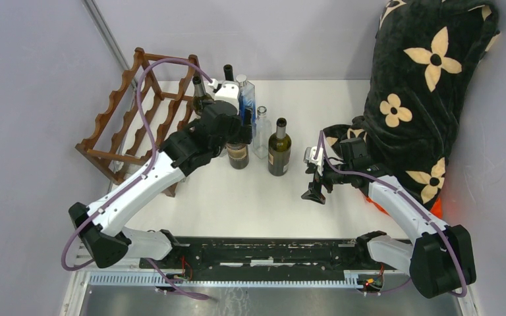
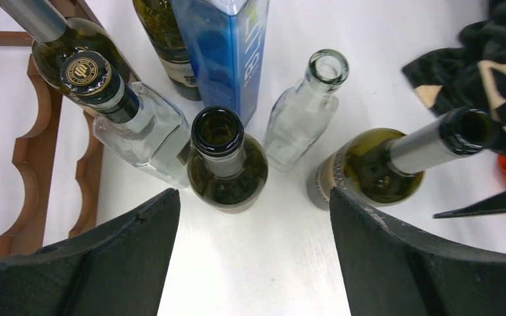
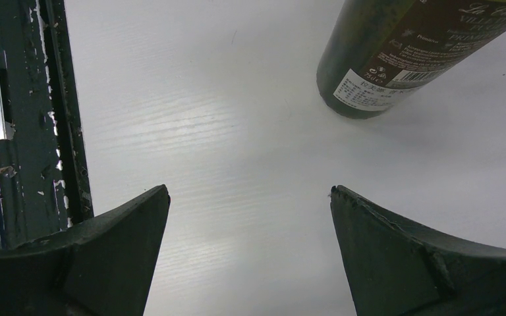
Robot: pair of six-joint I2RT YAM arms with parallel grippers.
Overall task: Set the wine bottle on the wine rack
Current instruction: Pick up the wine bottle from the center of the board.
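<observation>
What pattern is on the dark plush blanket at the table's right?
Cream four-petal flowers on the black plush blanket, clearest from the top external view.

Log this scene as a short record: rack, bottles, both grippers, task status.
wine rack: far left of the table, no bottle seen on it
bottles: several upright in a cluster right of the rack; green wine bottle at its right end
left gripper: open, above the cluster, dark open-necked bottle just ahead of its fingers
right gripper: open, holding nothing, over bare table
task status: not yet done
</observation>
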